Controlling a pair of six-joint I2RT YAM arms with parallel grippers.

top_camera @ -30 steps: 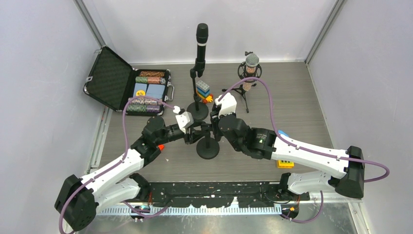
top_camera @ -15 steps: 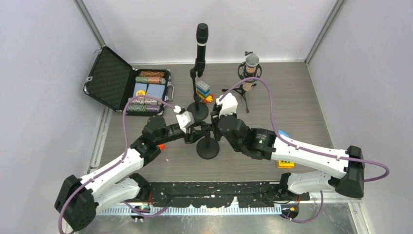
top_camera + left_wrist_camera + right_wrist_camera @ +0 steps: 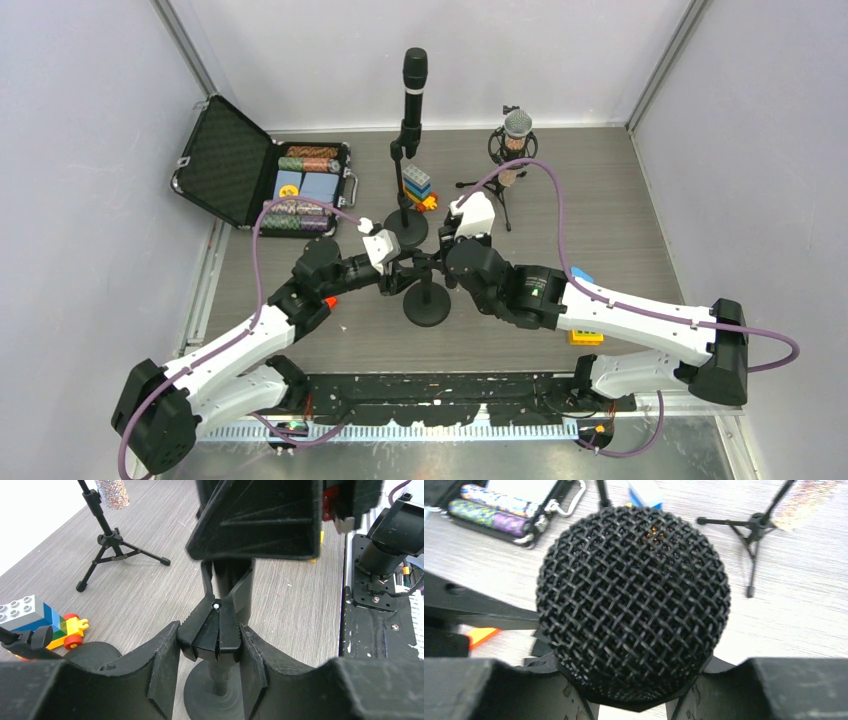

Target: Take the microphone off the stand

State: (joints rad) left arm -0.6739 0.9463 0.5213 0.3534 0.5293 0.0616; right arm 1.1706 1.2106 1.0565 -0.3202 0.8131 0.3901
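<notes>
The microphone (image 3: 634, 605), clenched in the right hand (image 3: 631, 697) just above its stand (image 3: 216, 692), has edged slightly to the right while the left hand (image 3: 210, 650) pins the clip (image 3: 212, 627), so it seems to be working free.

A round black wire-mesh microphone head (image 3: 634, 600) fills the middle, its underside pinched between the two dark fingers (image 3: 576, 702) of the right tool (image 3: 631, 702). Behind it, on the grey wood-grain counter (image 3: 794, 615), a thin black tripod (image 3: 754, 520) stands at upper right. Colourful patterned rolls (image 3: 489, 510) lie at upper left, with a blurred blue block (image 3: 644, 492) at the top edge.
</notes>
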